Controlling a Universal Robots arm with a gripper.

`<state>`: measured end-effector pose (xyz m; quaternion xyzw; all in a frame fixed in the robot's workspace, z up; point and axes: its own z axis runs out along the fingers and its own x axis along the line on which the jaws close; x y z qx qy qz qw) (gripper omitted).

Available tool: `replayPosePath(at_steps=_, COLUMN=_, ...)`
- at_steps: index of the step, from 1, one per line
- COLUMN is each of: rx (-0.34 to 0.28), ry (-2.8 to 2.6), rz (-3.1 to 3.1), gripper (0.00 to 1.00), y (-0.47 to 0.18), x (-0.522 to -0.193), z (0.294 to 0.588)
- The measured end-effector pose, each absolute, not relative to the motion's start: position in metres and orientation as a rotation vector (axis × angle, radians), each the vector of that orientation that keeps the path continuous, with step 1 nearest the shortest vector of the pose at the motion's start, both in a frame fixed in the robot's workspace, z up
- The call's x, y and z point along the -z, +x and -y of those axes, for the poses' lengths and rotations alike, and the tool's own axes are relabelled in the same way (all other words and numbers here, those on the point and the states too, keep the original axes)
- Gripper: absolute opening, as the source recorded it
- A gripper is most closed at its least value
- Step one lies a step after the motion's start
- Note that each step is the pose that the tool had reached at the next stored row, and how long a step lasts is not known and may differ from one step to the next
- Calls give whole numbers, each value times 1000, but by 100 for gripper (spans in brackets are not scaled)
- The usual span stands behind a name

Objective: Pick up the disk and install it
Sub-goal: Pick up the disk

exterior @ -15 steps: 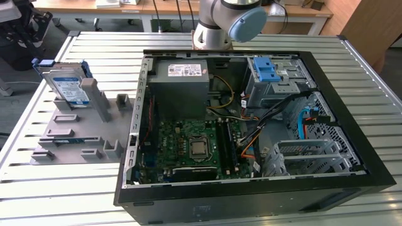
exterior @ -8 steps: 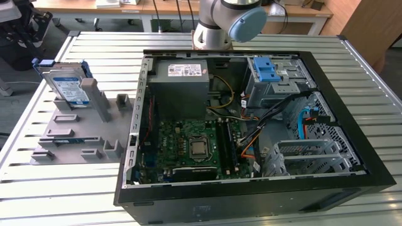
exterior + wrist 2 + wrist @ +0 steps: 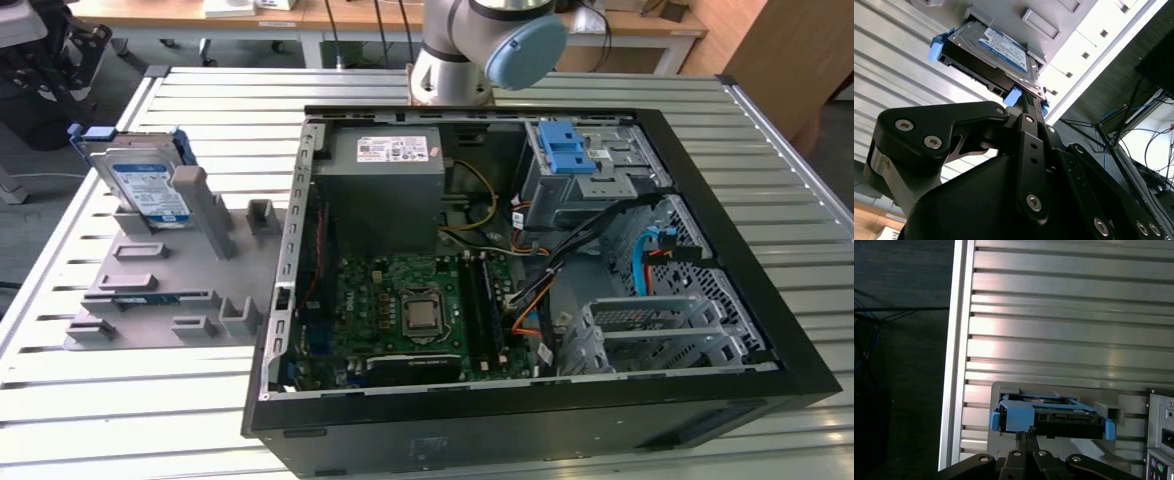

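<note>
Flat silver hard drive with a white-and-blue label in a blue plastic carrier, the disk (image 3: 144, 185) (image 3: 991, 50) (image 3: 1054, 415), standing on edge and leaning slightly in the grey plastic fixture block (image 3: 174, 290) (image 3: 1109, 412). The block lies on the slatted aluminium table (image 3: 134, 400), at the exterior view's left of the open black computer case (image 3: 534, 425). In both wrist views the black gripper (image 3: 1024, 434) (image 3: 1028, 102) points towards the carrier's edge, fingers pressed together with nothing between them; contact with the carrier cannot be judged. Inside the case, the metal drive cage with a blue latch (image 3: 574, 160) sits near the grey-and-blue robot arm (image 3: 467, 50).
</note>
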<state>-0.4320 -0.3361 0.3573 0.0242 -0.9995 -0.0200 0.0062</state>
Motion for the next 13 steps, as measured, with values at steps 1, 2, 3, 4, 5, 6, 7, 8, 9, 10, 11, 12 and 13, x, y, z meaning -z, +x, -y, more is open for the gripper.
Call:
replayPosePath(at_steps=1, rx=63, ry=82, rz=3127, gripper=11, y=-432, x=-357, z=336)
replayPosePath(at_steps=2, rx=63, ry=89, rz=3127, gripper=11, y=-432, x=-357, z=336)
replayPosePath(at_steps=3, rx=63, ry=95, rz=3127, gripper=11, y=-432, x=-357, z=336)
replayPosePath(at_steps=4, rx=63, ry=101, rz=3127, gripper=11, y=-432, x=-357, z=336)
replayPosePath(at_steps=5, rx=62, ry=108, rz=3126, gripper=11, y=-432, x=-357, z=336)
replayPosePath(at_steps=6, rx=62, ry=115, rz=3126, gripper=11, y=-432, x=-357, z=336)
replayPosePath(at_steps=7, rx=62, ry=121, rz=3126, gripper=11, y=-432, x=-357, z=336)
replayPosePath(at_steps=8, rx=62, ry=128, rz=3125, gripper=11, y=-432, x=-357, z=336)
replayPosePath(at_steps=9, rx=62, ry=135, rz=3125, gripper=11, y=-432, x=-357, z=336)
replayPosePath(at_steps=10, rx=62, ry=141, rz=3124, gripper=11, y=-432, x=-357, z=336)
replayPosePath(at_steps=11, rx=62, ry=148, rz=3124, gripper=11, y=-432, x=-357, z=336)
replayPosePath(at_steps=12, rx=62, ry=154, rz=3124, gripper=11, y=-432, x=-357, z=336)
replayPosePath(at_steps=13, rx=62, ry=160, rz=3123, gripper=11, y=-432, x=-357, z=336)
